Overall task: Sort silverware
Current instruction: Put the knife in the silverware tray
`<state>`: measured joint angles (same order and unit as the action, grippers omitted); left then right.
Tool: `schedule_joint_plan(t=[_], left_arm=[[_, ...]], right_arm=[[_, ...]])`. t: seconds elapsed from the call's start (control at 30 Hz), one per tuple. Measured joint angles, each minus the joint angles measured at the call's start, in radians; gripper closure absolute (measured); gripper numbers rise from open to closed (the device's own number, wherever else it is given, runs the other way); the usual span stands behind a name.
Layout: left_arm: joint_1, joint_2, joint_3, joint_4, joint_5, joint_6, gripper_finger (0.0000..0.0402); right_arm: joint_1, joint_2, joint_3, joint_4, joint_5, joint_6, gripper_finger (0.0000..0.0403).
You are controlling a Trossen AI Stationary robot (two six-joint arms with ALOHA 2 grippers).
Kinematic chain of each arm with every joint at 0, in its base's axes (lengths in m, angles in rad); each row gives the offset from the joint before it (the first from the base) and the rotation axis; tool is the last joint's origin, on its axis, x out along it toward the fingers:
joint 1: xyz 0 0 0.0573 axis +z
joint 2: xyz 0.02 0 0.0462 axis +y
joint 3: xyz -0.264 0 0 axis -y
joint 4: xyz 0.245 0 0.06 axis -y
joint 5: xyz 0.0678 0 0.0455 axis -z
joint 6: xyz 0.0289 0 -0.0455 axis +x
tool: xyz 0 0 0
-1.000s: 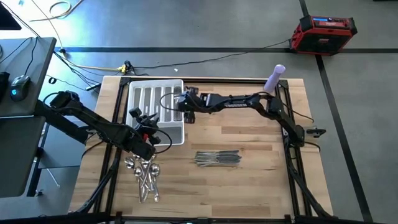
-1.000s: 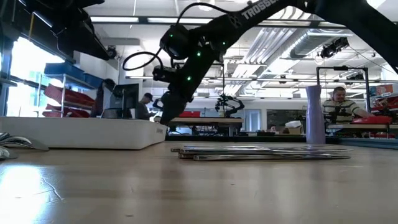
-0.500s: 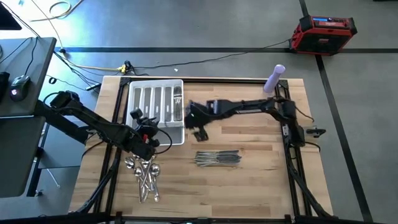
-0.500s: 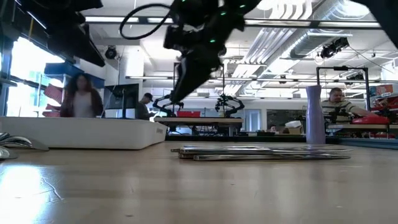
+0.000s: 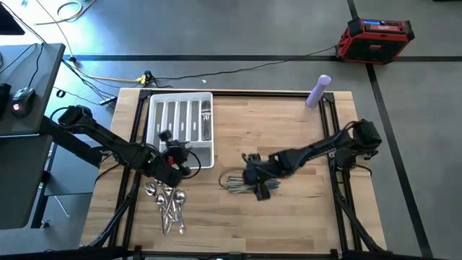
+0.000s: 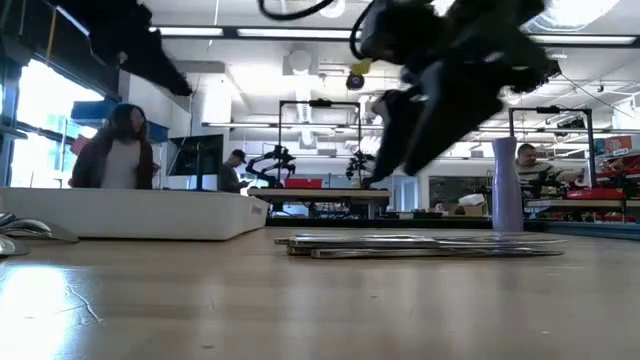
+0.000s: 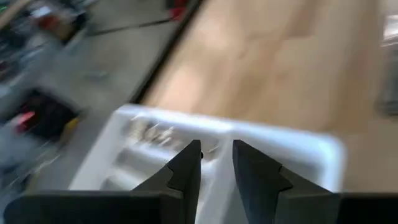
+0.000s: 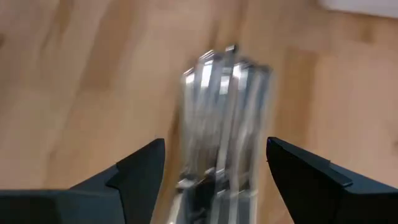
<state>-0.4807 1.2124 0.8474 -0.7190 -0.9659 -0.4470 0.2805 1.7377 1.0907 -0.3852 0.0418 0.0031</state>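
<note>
spoons: loose heap (image 5: pixel 167 204) near the table's (image 5: pixel 289 137) front left corner, in front of the tray.
knives: flat bundle (image 5: pixel 251 184) mid-table toward the front edge, lying along the table's width; seen as a low stack (image 6: pixel 420 243) from table height.
right tool: (image 5: pixel 254 175) directly over the knife bundle, fingers spread wide, straddling the bundle (image 8: pixel 224 106) in its own wrist view; nothing pinched.
left tool: (image 5: pixel 175 148) at the tray's front right corner, fingers (image 7: pixel 186 171) close together with a narrow gap; cannot tell if anything sits between them.
tray: white, compartmented (image 5: pixel 162 108), at the back left of the table; forks (image 5: pixel 206 119) lie in its rightmost slot.
bottle: lavender (image 5: pixel 318 91), upright near the back right corner.
background: people (image 6: pixel 117 150) in the room beyond the table.
</note>
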Motion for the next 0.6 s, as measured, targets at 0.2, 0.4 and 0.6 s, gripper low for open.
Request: schedule_joint_plan(t=[0.2,0.4,0.6], left_arm=[[0.036,0.07,0.0,0.534,0.276,0.381,0.0326],[0.036,0.212,0.066,0.595,0.312,0.542,0.0326],[0.033,0.317,0.242,0.456,0.352,0.421,0.0326]], right_arm=[[0.131,-0.026,-0.085,-0.019,0.141,0.106,0.014],[0.179,-0.066,-0.156,-0.014,0.205,0.274,0.014],[0.213,-0.07,-0.173,-0.005,0.412,0.346,0.014]])
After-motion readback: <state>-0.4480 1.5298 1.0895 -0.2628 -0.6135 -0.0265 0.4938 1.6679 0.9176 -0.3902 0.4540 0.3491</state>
